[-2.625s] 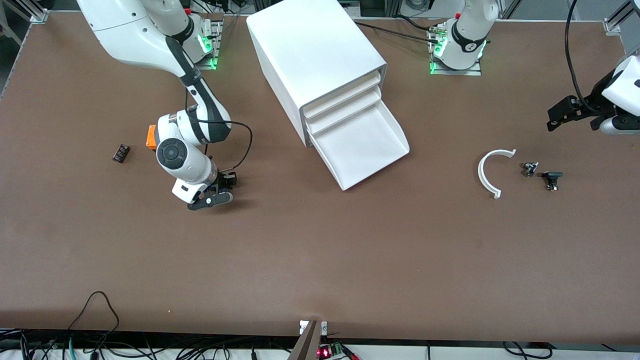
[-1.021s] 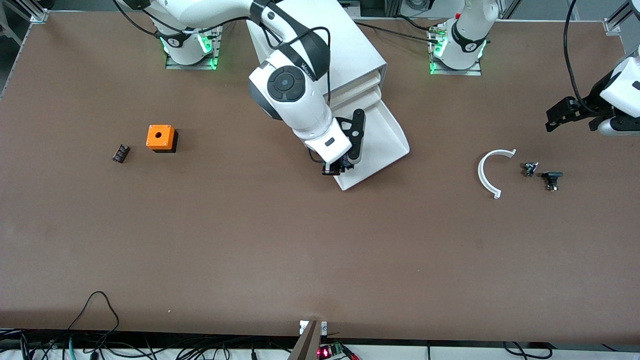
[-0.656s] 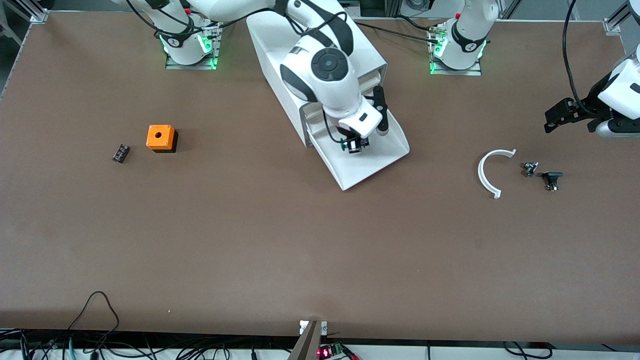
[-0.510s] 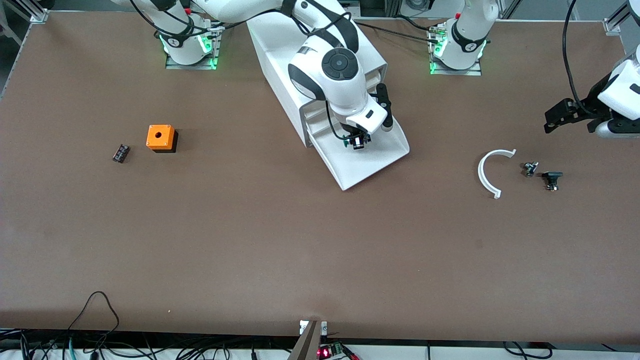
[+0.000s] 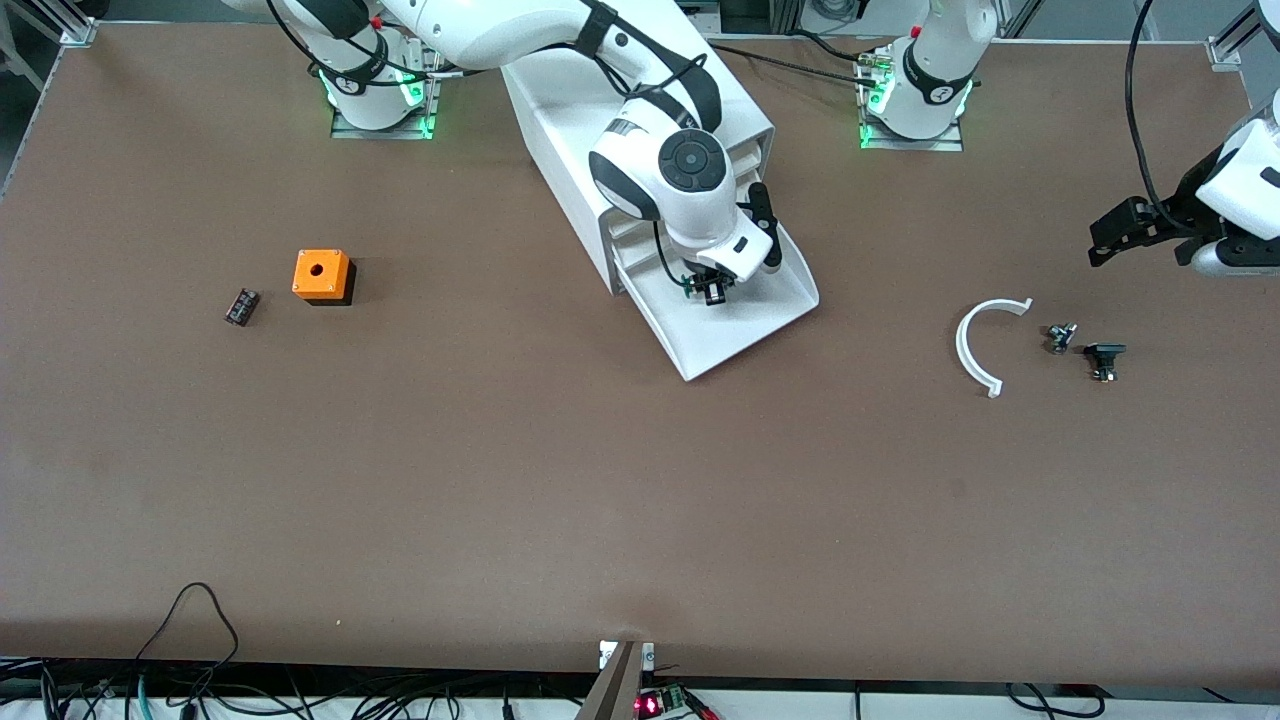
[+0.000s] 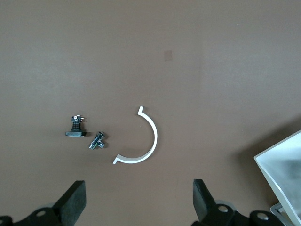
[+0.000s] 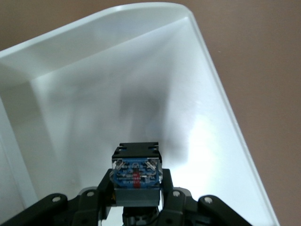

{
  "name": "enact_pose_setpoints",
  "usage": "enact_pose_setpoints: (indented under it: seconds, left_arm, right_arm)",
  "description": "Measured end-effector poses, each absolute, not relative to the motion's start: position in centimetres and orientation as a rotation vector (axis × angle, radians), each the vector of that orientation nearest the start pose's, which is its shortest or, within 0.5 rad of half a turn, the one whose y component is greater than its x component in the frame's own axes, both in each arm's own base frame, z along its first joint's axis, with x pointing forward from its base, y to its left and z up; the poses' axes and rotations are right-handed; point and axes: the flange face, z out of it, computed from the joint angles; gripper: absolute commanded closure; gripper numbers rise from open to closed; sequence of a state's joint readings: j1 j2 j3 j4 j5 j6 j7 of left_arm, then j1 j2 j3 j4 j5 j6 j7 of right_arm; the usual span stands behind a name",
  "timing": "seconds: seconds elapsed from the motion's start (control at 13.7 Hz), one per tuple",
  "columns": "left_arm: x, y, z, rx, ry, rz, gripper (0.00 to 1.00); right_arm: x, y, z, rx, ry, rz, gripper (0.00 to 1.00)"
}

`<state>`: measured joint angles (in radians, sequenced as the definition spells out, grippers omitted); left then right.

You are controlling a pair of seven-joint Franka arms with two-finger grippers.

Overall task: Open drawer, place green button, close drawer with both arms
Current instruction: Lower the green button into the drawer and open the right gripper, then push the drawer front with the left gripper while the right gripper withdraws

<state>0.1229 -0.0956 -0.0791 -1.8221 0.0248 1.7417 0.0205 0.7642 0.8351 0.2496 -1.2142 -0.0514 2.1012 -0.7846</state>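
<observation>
The lowest drawer (image 5: 745, 325) of the white cabinet (image 5: 620, 100) stands pulled open toward the front camera. My right gripper (image 5: 712, 291) is low over the drawer's floor and is shut on the button (image 5: 708, 289). In the right wrist view the button's black body with its blue underside (image 7: 136, 175) sits between the fingers (image 7: 170, 197), over the white drawer floor (image 7: 94, 94). My left gripper (image 5: 1102, 245) waits open and empty over the table at the left arm's end; its fingers (image 6: 75, 201) stand wide apart.
An orange box (image 5: 322, 275) and a small dark reddish block (image 5: 241, 306) lie toward the right arm's end. A white curved piece (image 5: 975, 345) and two small dark parts (image 5: 1060, 337) (image 5: 1104, 358) lie under the left gripper; they also show in the left wrist view, with the curved piece (image 6: 149, 141).
My right arm has swung from beside the orange box across to the open drawer with the button, rising on the way. The left arm has hardly moved.
</observation>
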Motion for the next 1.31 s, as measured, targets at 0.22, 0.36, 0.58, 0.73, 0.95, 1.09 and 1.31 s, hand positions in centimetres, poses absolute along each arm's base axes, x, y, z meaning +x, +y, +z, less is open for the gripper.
enact_pose_setpoints:
  seconds: [0.22, 0.36, 0.58, 0.73, 0.95, 1.09, 1.31]
  left_arm:
    - [53.3, 2.4, 57.2, -3.109, -0.030, -0.022, 0.00]
    - [53.3, 2.4, 57.2, -3.109, -0.030, -0.022, 0.00]
    - [53.5, 2.4, 56.9, -3.109, -0.029, -0.015, 0.00]
    - [53.8, 2.3, 56.4, -3.110, -0.025, -0.014, 0.00]
    - [55.5, 0.2, 54.6, -3.121, -0.093, -0.053, 0.00]
    - [57.3, -4.3, 51.5, -3.130, -0.208, -0.079, 0.00]
    - [58.6, -13.0, 44.6, -3.164, -0.381, -0.114, 0.00]
  right_arm:
    - [44.2, 62.1, 27.9, 2.108, 2.519, 0.076, 0.00]
    - [44.3, 62.1, 28.0, 2.110, 2.517, 0.084, 0.00]
    - [45.2, 62.3, 30.0, 2.127, 2.500, 0.155, 0.00]
    - [46.1, 62.4, 33.0, 2.180, 2.446, 0.223, 0.00]
    - [48.2, 59.5, 38.1, 2.398, 2.207, 0.193, 0.00]
    - [51.3, 55.6, 40.8, 2.585, 1.964, 0.177, 0.00]
    - [56.5, 47.9, 41.4, 2.717, 1.679, 0.131, 0.00]
